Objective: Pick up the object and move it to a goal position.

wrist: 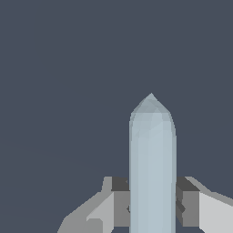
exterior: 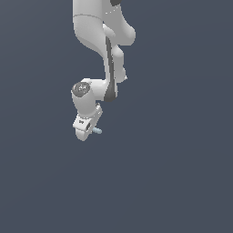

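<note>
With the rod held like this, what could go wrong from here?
1. The pale blue rod sticks far out past the gripper, with the jaws closed on it at one stretch only. It might pivot or slide out during a fast move.
2. In the exterior view the rod pokes out sideways from the gripper, so its free end could strike the ground first when lowered.

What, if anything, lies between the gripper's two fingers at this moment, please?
The pale blue rod lies between the fingers of the gripper, touching both; the wrist view shows it.
</note>
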### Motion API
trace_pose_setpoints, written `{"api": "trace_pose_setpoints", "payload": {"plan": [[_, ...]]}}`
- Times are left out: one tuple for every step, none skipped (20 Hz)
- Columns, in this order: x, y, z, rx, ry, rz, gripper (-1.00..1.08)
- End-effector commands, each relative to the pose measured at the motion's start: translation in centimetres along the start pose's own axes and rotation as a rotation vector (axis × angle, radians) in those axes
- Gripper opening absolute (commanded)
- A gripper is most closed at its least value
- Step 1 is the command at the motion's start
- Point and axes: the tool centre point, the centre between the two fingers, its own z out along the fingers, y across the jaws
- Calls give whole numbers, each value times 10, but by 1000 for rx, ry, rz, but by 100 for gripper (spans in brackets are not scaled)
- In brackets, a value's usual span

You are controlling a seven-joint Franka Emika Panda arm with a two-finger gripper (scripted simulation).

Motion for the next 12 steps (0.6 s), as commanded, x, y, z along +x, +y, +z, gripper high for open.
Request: {"api": "trace_pose_setpoints", "payload": {"plan": [[-2, 2, -16, -1, 0, 0, -100], [-2, 2, -23, -1, 0, 0, -100], [-3, 3, -31, -1, 0, 0, -100], [-4, 4, -40, -1, 0, 0, -100], [-5, 4, -49, -1, 0, -1, -100], [-6, 5, -58, -1, 0, -1, -100], [-7, 6, -69, -1, 0, -1, -100], [-8, 7, -79, -1, 0, -1, -100], [-9, 8, -90, -1, 0, -1, -100], [-10, 9, -102, -1, 0, -1, -100], [-11, 10, -114, -1, 1, -1, -100], [-13, 11, -125, -1, 1, -1, -100]]}}
